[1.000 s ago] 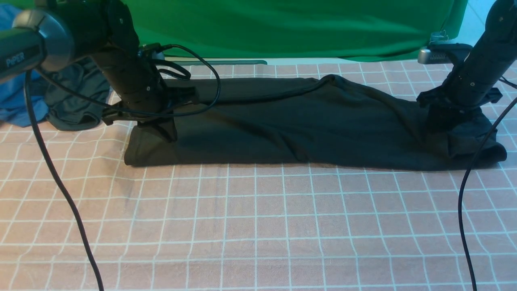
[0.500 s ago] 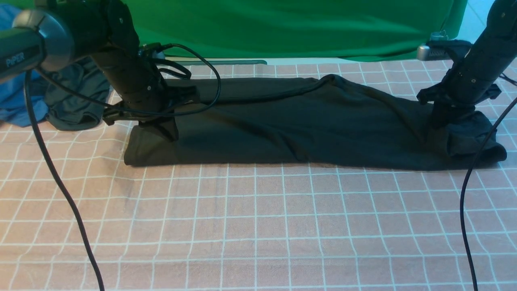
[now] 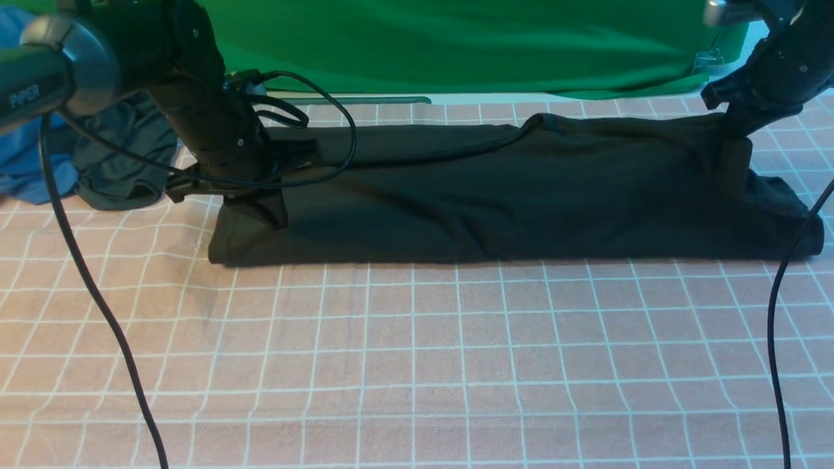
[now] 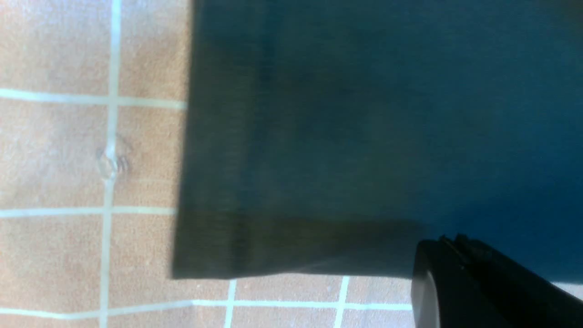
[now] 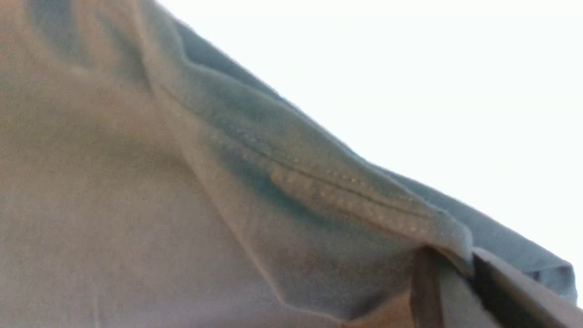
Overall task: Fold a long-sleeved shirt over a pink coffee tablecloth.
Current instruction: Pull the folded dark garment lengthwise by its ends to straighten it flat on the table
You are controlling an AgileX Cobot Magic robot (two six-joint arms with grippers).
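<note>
The long-sleeved shirt [image 3: 508, 195] lies as a long black band across the far part of the pink coffee tablecloth [image 3: 417, 352]. My left gripper [image 3: 257, 212] is shut, empty, above the shirt's left end, and the fabric lies flat beneath it. In the left wrist view the shirt's hem [image 4: 296, 241] runs under the closed left gripper [image 4: 448, 239] over the tablecloth [image 4: 54, 150]. My right gripper [image 3: 736, 127] is raised and shut on the shirt's right end, which hangs lifted from it. In the right wrist view a seamed fold of the shirt [image 5: 319, 182] goes into the right gripper [image 5: 455, 269].
A green cloth [image 3: 456, 45] hangs at the back. A blue garment [image 3: 26, 169] and a smaller dark grey garment [image 3: 124, 163] lie at the far left. Black cables [image 3: 85, 273] [image 3: 775, 326] hang from both arms over the tablecloth.
My right gripper has shut on the shirt's right end and risen up and to the right, lifting it. The shirt's left edge slid slightly right. The left arm held still.
</note>
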